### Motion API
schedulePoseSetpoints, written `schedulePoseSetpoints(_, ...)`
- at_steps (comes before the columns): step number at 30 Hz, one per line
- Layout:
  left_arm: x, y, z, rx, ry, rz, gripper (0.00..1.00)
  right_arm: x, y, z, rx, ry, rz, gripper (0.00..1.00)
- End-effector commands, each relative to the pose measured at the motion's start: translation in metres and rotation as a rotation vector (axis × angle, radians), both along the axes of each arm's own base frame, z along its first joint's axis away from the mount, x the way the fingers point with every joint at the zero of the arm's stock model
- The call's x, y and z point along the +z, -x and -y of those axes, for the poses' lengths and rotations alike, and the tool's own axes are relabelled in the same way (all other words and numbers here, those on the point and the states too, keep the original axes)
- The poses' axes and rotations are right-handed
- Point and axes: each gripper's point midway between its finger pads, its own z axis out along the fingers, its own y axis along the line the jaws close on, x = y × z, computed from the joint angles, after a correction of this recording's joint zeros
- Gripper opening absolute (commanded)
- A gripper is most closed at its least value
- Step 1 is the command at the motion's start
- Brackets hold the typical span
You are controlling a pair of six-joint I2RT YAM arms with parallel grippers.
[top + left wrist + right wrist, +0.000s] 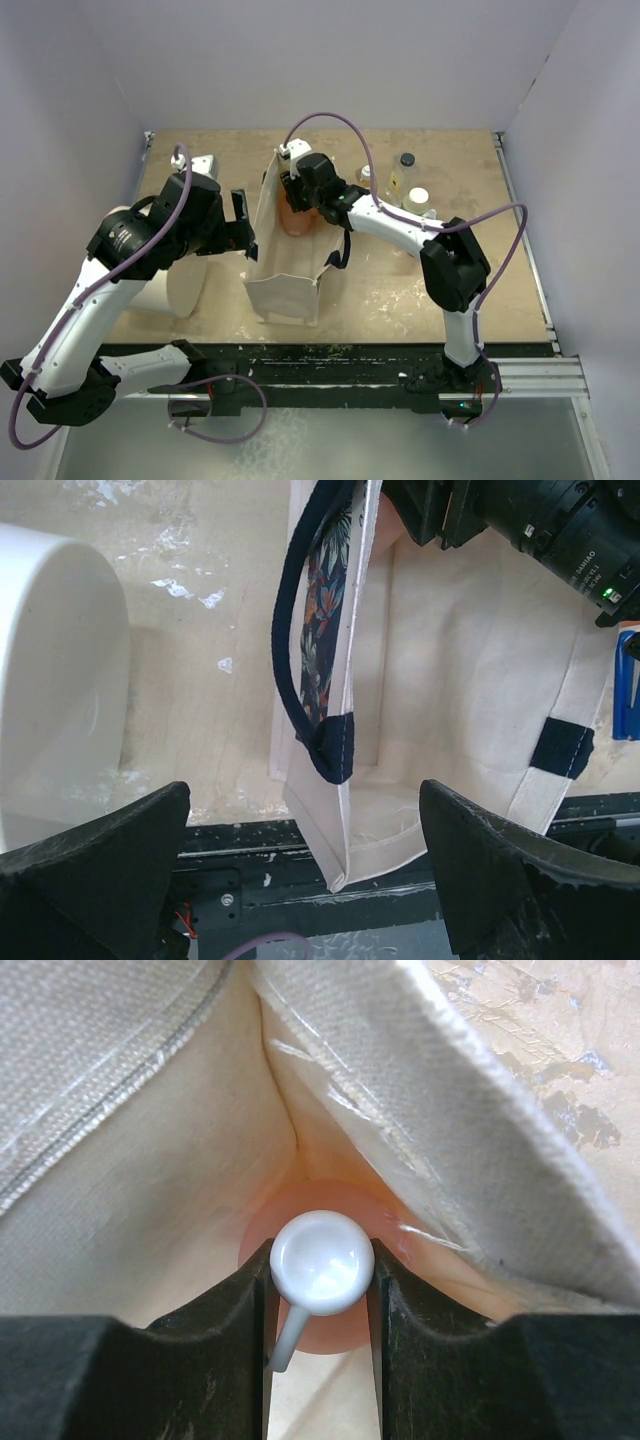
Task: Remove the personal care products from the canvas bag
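Found canvas bag point(285, 250) standing open mid-worktop point(380, 290). Observed right fingers point(321, 1255) set inside bag mouth at far end, pinching white pump head of pink pump bottle point(322, 1265) from both sides; bottle inside bag, against a corner fold. Recorded left fingers point(305, 790) spread wide, astride left bag wall and dark strap point(290, 630); cannot tell whether touching. Noted three bottles outside bag, to its right: black-capped bottle point(405, 168), larger white-capped bottle point(417, 198), small white-capped bottle point(365, 175). Logged white cylinder point(180, 285) left of bag.
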Motion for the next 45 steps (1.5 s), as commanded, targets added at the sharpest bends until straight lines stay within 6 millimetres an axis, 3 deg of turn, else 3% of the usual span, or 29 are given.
schedulePoseSetpoints(1, 0.016, -0.006, -0.004, -0.013, -0.016, 0.061, 0.99, 0.013, -0.008, -0.009, 0.018, -0.026, 0.058, 0.37)
schedulePoseSetpoints(6, 0.015, -0.007, -0.004, -0.006, -0.016, 0.065, 0.99, 0.01, -0.007, -0.007, 0.035, 0.0, 0.064, 0.35)
schedulePoseSetpoints(13, 0.014, -0.007, -0.003, 0.0, -0.005, 0.059, 0.99, 0.035, -0.004, -0.011, 0.078, -0.026, 0.107, 0.0)
schedulePoseSetpoints(22, 0.009, -0.004, 0.001, 0.019, 0.041, 0.038, 0.99, 0.104, 0.004, -0.015, 0.082, -0.163, 0.149, 0.0)
schedulePoseSetpoints(33, 0.021, -0.004, -0.007, 0.066, 0.062, 0.087, 0.99, 0.145, 0.023, -0.01, 0.063, -0.258, 0.089, 0.0)
schedulePoseSetpoints(36, 0.016, -0.007, -0.007, 0.078, 0.057, 0.081, 0.99, 0.152, 0.03, -0.008, 0.07, -0.275, 0.074, 0.0)
schedulePoseSetpoints(45, 0.013, -0.015, 0.009, 0.05, 0.094, 0.074, 0.99, 0.202, 0.045, 0.004, 0.068, -0.339, 0.104, 0.0)
